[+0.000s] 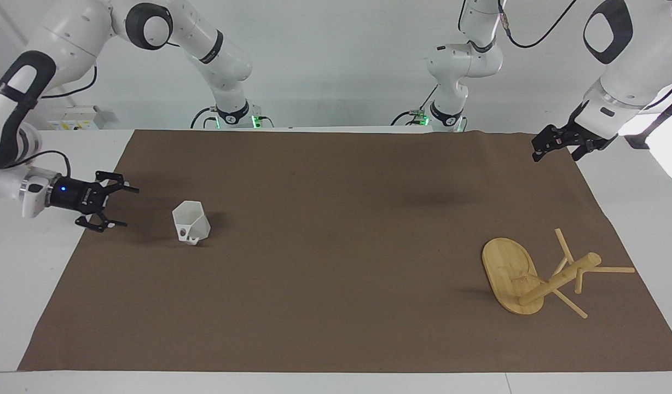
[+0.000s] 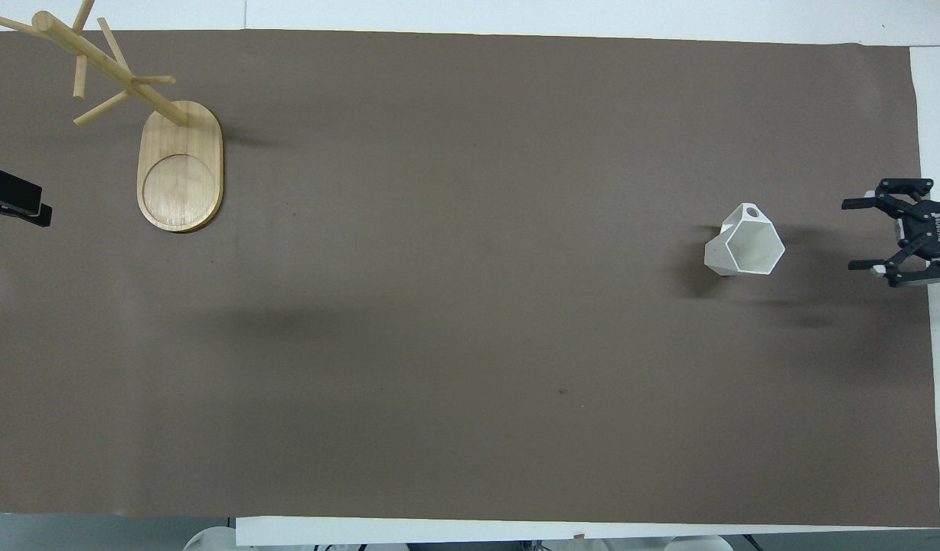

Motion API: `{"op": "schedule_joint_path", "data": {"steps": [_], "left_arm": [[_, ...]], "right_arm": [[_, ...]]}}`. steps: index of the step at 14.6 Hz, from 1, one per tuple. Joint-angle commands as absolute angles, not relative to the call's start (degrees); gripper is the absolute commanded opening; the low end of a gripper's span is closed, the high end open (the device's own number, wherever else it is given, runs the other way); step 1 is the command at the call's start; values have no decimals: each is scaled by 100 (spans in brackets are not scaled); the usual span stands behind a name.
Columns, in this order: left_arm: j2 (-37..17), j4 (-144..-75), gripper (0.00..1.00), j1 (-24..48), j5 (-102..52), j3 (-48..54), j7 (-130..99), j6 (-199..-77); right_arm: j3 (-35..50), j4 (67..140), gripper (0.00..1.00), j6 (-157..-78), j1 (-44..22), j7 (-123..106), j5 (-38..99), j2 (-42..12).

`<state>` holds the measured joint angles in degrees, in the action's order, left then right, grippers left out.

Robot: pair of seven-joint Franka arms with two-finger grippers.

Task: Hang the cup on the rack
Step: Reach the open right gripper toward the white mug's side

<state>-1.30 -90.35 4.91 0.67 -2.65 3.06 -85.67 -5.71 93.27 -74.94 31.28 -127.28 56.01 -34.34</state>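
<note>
On the brown mat (image 1: 336,306), a white faceted cup (image 1: 191,221) faces the spread right end effector (image 1: 119,207).

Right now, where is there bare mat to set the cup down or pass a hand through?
The whole brown mat between the white faceted cup and the bamboo mug rack is bare. The right hand, open, crowds the mat's edge beside the cup; the rack's pegs crowd the left arm's end, where the left hand waits.

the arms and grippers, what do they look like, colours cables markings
Both arms are glossy white with rounded segments, black joint bands and black cables looping off them; green lights glow at their bases. The right gripper is a black open-framed two-finger claw with a small blue light on its wrist and white lettering. The left gripper is black too.
</note>
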Motion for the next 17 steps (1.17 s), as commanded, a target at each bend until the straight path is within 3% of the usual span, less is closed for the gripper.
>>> {"op": "schedule_joint_path", "data": {"steps": [1, 6, 17], "left_arm": [[53, -9237, 100, 466, 167, -255, 343, -8561], [53, -9237, 100, 466, 167, -255, 343, -8561], [53, -9237, 100, 466, 167, -255, 343, -8561]], "right_arm": [[-483, 9668, 100, -7409, 3085, -13507, 6019, -3593], [-483, 10142, 100, -7672, 2856, -14431, 6126, -3639], [-483, 10432, 100, -7910, 2839, -14712, 6223, -3691]]}}
